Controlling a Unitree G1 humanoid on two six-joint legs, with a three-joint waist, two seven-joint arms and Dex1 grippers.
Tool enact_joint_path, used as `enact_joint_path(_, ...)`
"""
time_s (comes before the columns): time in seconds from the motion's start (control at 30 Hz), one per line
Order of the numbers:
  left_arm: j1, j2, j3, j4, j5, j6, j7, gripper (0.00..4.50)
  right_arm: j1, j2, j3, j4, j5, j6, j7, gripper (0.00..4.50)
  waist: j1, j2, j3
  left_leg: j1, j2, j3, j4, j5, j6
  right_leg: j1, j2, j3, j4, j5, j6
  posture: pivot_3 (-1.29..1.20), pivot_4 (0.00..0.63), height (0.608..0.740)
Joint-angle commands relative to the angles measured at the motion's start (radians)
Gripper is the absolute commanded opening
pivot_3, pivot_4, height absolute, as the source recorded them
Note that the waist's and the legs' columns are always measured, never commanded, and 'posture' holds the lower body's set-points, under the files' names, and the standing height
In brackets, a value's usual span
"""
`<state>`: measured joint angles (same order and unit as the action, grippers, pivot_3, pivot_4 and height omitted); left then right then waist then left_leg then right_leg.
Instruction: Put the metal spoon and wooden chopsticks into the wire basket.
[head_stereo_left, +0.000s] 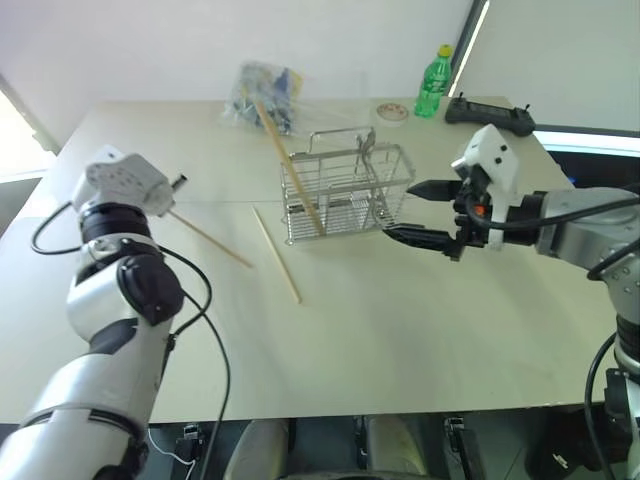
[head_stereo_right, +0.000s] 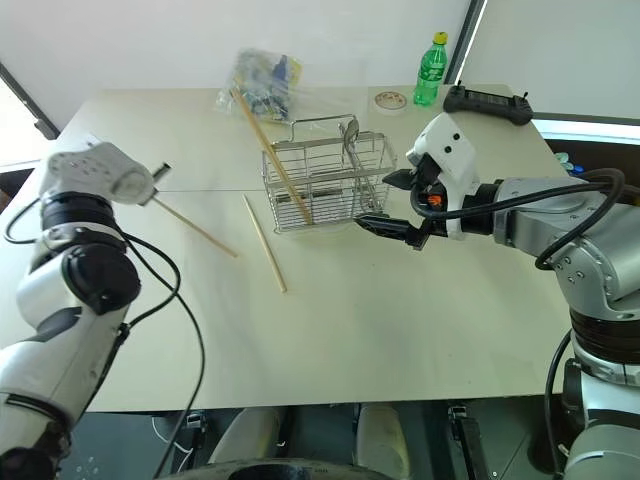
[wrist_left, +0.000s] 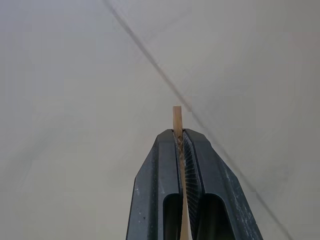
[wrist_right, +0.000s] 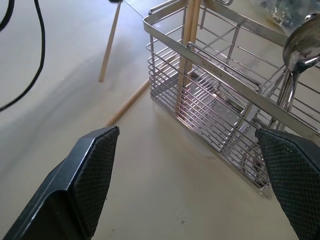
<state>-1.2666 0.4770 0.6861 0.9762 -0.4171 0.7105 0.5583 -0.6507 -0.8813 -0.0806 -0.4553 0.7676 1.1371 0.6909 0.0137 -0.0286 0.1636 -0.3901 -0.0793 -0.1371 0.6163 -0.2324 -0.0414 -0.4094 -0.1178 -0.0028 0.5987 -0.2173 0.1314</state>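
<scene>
Silver-grey arms with black joints and white wrist housings

Black cables looped beside each forearm — the left gripper (wrist_left: 181, 150) had dark ribbed fingers, the right gripper (wrist_right: 195, 165) black cross-hatched pads and an orange spot behind.

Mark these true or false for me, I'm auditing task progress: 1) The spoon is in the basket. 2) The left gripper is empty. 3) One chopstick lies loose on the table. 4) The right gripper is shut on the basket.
1) True: the metal spoon stands in the wire basket.
2) False: the left gripper is shut on a chopstick.
3) True: a loose chopstick lies on the table.
4) False: the right gripper is open beside the basket.
</scene>
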Motion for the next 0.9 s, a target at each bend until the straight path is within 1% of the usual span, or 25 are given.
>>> enact_joint_path(0.03, -0.082, 0.060, -0.070, -0.034, 0.008, -0.169, -0.253, 0.06, -0.001, -0.001, -0.020, -0.013, 0.006, 0.003, -0.008, 4.50, 0.000, 0.000, 0.000, 0.000, 0.000, 0.000, 0.000, 0.000, 0.000, 0.000, 0.000, 0.000, 0.000, 0.000, 0.000, 0.00, 0.150, 0.713)
enact_joint_path(0.1, -0.115, 0.066, -0.075, -0.073, -0.032, -0.248, -0.417, 0.06, 0.002, -0.001, -0.030, -0.014, 0.014, 0.012, -0.010, 4.50, -0.001, 0.000, 0.000, 0.000, 0.000, 0.000, 0.000, 0.000, 0.000, 0.000, 0.000, 0.000, 0.000, 0.000, 0.000, 0.00, 0.150, 0.713)
enact_joint_path(0.13, -0.126, 0.061, -0.092, -0.124, -0.057, -0.270, -0.529, 0.06, 0.003, 0.000, -0.033, -0.016, 0.017, 0.017, -0.013, 4.50, -0.001, 0.000, 0.000, 0.000, 0.000, 0.000, 0.000, 0.000, 0.000, 0.000, 0.000, 0.000, -0.001, 0.000, 0.000, 0.00, 0.150, 0.713)
enact_joint_path(0.17, -0.128, 0.052, -0.105, -0.187, -0.084, -0.279, -0.621, 0.06, 0.006, 0.001, -0.037, -0.018, 0.021, 0.022, -0.016, 4.50, -0.001, 0.000, 0.000, 0.000, 0.000, 0.000, 0.000, 0.000, 0.000, 0.000, 0.000, 0.000, -0.001, 0.000, 0.000, 0.00, 0.150, 0.713)
enact_joint_path(0.23, -0.121, 0.035, -0.113, -0.330, -0.158, -0.252, -0.734, 0.06, 0.018, 0.011, -0.046, -0.028, 0.029, 0.034, -0.032, 4.50, -0.003, 0.000, 0.000, 0.000, 0.001, 0.000, 0.000, 0.000, 0.000, 0.000, 0.000, 0.000, -0.001, 0.000, 0.000, 0.00, 0.150, 0.713)
enact_joint_path(0.33, -0.097, 0.022, -0.129, -0.503, -0.236, -0.181, -0.793, 0.06, 0.045, 0.022, -0.062, -0.050, 0.043, 0.049, -0.055, 4.50, -0.009, 0.000, 0.000, -0.001, 0.003, 0.000, 0.000, 0.000, 0.000, 0.000, -0.001, 0.000, -0.001, 0.000, 0.000, 0.00, 0.150, 0.713)
enact_joint_path(0.43, -0.080, 0.002, -0.168, -0.632, -0.290, -0.116, -0.823, 0.06, 0.066, 0.025, -0.080, -0.067, 0.058, 0.060, -0.071, 4.50, -0.021, 0.000, 0.000, 0.000, 0.003, 0.000, 0.000, 0.000, 0.000, 0.000, 0.000, 0.000, -0.001, 0.000, 0.000, 0.00, 0.150, 0.713)
enact_joint_path(0.57, -0.054, -0.020, -0.238, -0.743, -0.305, -0.079, -0.870, 0.06, 0.083, 0.039, -0.101, -0.075, 0.072, 0.072, -0.099, 4.50, -0.024, 0.000, 0.000, 0.001, 0.002, 0.000, 0.001, 0.000, 0.001, 0.001, 0.000, 0.000, 0.000, 0.000, 0.000, 0.00, 0.150, 0.713)
enact_joint_path(0.63, -0.025, -0.024, -0.315, -0.795, -0.266, -0.103, -0.925, 0.06, 0.089, 0.046, -0.110, -0.082, 0.078, 0.077, -0.113, 4.50, -0.024, 0.001, -0.001, 0.001, 0.002, 0.000, 0.001, 0.000, 0.001, 0.001, 0.000, 0.000, 0.000, 0.000, 0.000, 0.00, 0.150, 0.713)
enact_joint_path(0.7, 0.022, -0.026, -0.426, -0.839, -0.181, -0.174, -0.990, 0.06, 0.095, 0.048, -0.121, -0.092, 0.087, 0.082, -0.128, 4.50, -0.024, 0.001, -0.001, 0.001, 0.002, 0.000, 0.001, 0.000, 0.001, 0.001, 0.000, 0.000, 0.000, 0.000, 0.000, 0.00, 0.150, 0.713)
enact_joint_path(0.73, 0.040, -0.038, -0.453, -0.849, -0.164, -0.194, -1.003, 0.06, 0.096, 0.050, -0.129, -0.096, 0.093, 0.087, -0.136, 4.50, -0.023, 0.001, -0.001, 0.001, 0.001, 0.000, 0.001, 0.000, 0.001, 0.001, 0.000, 0.000, 0.000, 0.000, -0.001, 0.00, 0.150, 0.713)
enact_joint_path(0.9, 0.079, -0.113, -0.498, -0.824, -0.135, -0.250, -1.019, 0.06, 0.105, 0.055, -0.167, -0.114, 0.127, 0.112, -0.179, 4.50, -0.021, 0.001, -0.001, 0.001, 0.002, 0.000, 0.001, 0.000, 0.001, 0.001, 0.000, 0.000, -0.001, 0.001, -0.001, 0.00, 0.150, 0.713)
